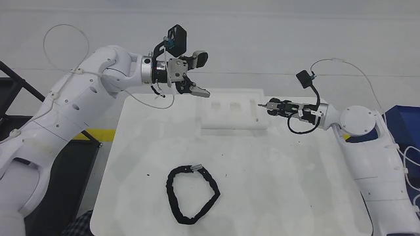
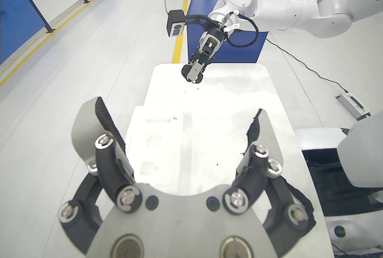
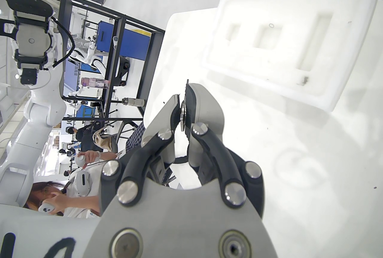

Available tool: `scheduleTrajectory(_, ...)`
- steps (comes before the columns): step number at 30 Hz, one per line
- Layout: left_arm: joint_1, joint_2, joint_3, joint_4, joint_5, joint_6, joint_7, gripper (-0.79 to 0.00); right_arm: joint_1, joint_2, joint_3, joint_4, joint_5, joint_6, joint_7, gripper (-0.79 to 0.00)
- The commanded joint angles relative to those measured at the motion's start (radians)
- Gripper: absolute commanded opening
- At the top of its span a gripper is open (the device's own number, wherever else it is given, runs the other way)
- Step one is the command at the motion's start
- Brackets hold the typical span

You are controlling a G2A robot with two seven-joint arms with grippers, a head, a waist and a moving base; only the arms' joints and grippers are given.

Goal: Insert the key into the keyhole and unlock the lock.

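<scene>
The right gripper's (image 3: pixel 183 99) fingers (image 3: pixel 206 109) are clamped together on the key (image 3: pixel 182 113), a thin metal piece pinched edge-on between the pads, likely so that its blade points ahead toward a keyhole; the blade itself is too small to make out. This gripper hangs well above the table (image 1: pixel 295 183), just beside the edge of the foam tray (image 1: pixel 233 115) on the right arm's side. The left gripper (image 2: pixel 179 111) has its fingers (image 2: pixel 103 118) spread wide with nothing between them, raised near the tray's far corner on the left arm's side, probably kept free to steady the lock. The lock (image 1: pixel 192 193), a black chain loop with a silver head, lies flat on the table toward the robot, well apart from both grippers. By my reading the key is in hand but its approach to the keyhole is not yet begun, and the loose head may need holding first
</scene>
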Motion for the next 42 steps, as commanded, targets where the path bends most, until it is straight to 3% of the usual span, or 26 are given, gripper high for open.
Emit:
scheduleTrajectory(1,0.01,0.0,0.0,0.0,0.001,0.014,0.0,0.0,0.0,0.0,0.0,0.0,0.0,0.0,0.0,-0.785)
scheduleTrajectory(11,0.168,0.015,-0.002,-0.026,0.094,0.0,0.064,0.0,0.0,0.0,0.0,0.0,0.0,0.0,0.0,-0.785)
scheduleTrajectory(19,0.23,0.02,0.025,-0.035,0.284,0.0,0.184,0.0,0.0,0.0,0.0,0.0,0.0,0.0,0.0,-0.785)
scheduleTrajectory(30,0.24,0.007,0.12,0.034,0.377,0.0,0.304,0.0,0.0,0.0,0.0,0.0,0.0,0.0,0.0,-0.785)
scheduleTrajectory(38,0.202,0.0,0.225,0.071,0.409,0.0,0.343,0.0,0.0,0.0,0.0,0.0,0.0,0.0,0.0,-0.785)
scheduleTrajectory(42,0.21,0.003,0.237,0.05,0.501,0.0,0.361,0.0,0.0,0.0,0.0,0.0,0.0,0.0,0.0,-0.785)
